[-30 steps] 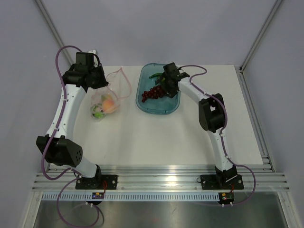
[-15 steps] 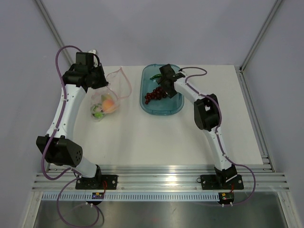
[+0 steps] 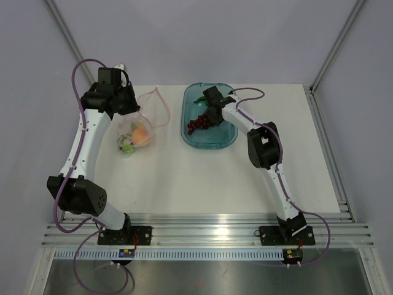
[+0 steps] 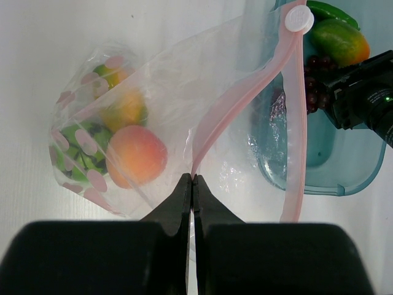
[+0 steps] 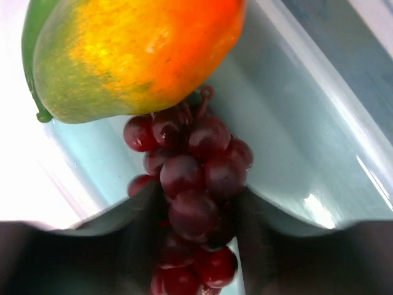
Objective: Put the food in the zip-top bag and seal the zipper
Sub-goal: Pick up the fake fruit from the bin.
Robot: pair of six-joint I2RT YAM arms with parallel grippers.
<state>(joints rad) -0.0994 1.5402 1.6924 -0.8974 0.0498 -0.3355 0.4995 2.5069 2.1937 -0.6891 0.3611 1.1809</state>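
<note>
right gripper has edged onto the dark purple grape bunch in the translucent teal tray, jaws astride, clamp unclear, likely bagged next; left gripper jaws pinch the clear pink-tinted zip-top bag.

Bright, even light falls from above (shadows stay faint and soft). Glare streaks the ribbed metal rail at the near edge. In the right wrist view the dark purple grape bunch blurs near the lens, a white highlight marks the translucent teal tray, and the left border burns out. The black fingers of the right gripper are unfocused.
</note>
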